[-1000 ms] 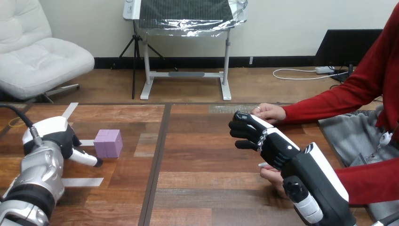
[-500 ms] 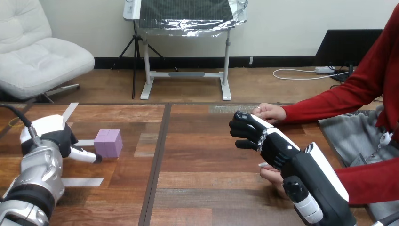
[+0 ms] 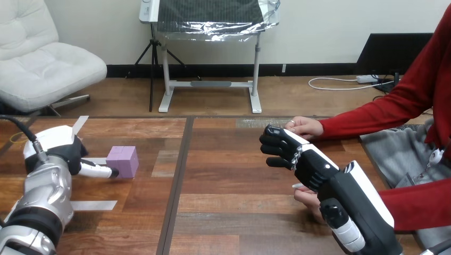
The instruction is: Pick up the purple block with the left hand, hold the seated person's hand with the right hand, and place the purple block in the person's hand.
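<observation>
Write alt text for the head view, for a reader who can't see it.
The robot's left hand points a straight finger at the left side of a small purple cube block on the wooden table. At right, its right hand, fingers open and holding nothing, hangs between the person's far hand and near hand.

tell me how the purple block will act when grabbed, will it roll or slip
The small purple cube-shaped block has flat faces and sits square on the wooden table, so it probably won't roll; a push would likely slide it. Its matte-looking faces suggest decent grip. It looks rigid and probably light for the left hand.
</observation>
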Controlling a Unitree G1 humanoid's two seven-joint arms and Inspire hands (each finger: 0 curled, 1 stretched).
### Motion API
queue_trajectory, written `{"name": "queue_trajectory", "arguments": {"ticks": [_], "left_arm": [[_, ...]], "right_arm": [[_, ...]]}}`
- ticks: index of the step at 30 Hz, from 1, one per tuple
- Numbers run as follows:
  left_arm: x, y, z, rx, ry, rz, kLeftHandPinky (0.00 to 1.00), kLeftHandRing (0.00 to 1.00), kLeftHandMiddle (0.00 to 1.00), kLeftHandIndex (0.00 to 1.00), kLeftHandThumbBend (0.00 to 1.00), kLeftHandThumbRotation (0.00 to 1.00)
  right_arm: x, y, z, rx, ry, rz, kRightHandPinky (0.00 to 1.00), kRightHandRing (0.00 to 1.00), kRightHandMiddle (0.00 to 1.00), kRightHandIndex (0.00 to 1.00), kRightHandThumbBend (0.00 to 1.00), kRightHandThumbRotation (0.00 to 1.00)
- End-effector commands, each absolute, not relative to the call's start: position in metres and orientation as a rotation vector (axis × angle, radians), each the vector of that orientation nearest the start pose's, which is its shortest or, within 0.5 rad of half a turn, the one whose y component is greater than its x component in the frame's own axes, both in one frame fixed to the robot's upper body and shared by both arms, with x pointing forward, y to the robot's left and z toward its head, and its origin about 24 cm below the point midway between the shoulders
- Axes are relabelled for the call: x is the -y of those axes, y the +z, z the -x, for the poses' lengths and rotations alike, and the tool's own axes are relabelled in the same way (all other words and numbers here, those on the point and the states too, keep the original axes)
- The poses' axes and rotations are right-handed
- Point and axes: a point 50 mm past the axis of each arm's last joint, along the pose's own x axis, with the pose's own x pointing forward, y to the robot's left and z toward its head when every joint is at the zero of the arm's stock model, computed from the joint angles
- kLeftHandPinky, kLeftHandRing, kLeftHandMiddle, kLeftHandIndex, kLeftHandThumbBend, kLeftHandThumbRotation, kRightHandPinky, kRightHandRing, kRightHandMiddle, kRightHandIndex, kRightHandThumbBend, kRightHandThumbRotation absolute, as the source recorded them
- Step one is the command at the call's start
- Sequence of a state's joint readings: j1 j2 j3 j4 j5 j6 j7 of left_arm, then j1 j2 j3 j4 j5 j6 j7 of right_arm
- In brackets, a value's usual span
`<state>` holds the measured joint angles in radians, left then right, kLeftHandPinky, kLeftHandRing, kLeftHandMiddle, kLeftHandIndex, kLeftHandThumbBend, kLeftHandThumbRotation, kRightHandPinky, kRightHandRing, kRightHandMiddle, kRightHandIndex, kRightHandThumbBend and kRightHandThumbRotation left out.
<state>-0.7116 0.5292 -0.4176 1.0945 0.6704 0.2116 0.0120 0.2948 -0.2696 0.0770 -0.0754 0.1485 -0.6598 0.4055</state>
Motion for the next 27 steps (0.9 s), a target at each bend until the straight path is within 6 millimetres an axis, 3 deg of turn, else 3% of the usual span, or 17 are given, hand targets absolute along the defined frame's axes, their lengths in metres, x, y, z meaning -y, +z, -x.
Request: {"name": "queue_trajectory", "arguments": {"ticks": [1, 11, 27], "left_arm": [[-0.2621, 0.0675, -0.3676, -0.449, 0.034, -1.455, 0.72, 0.82, 0.84, 0.84, 0.92, 0.60], [-0.2601, 0.0686, -0.3685, -0.426, 0.033, -1.431, 0.85, 0.90, 0.90, 0.89, 0.95, 0.60], [-0.2541, 0.0681, -0.3702, -0.391, 0.016, -1.408, 0.90, 0.93, 0.94, 0.91, 0.97, 0.63]], "right_arm": [[0.1671, 0.0730, -0.1821, 0.496, 0.446, 0.181, 0.83, 0.87, 0.88, 0.89, 0.93, 1.00], [0.1665, 0.0734, -0.1823, 0.496, 0.447, 0.179, 0.83, 0.87, 0.88, 0.89, 0.93, 1.00], [0.1658, 0.0734, -0.1820, 0.492, 0.448, 0.175, 0.83, 0.87, 0.88, 0.89, 0.93, 1.00]]}}
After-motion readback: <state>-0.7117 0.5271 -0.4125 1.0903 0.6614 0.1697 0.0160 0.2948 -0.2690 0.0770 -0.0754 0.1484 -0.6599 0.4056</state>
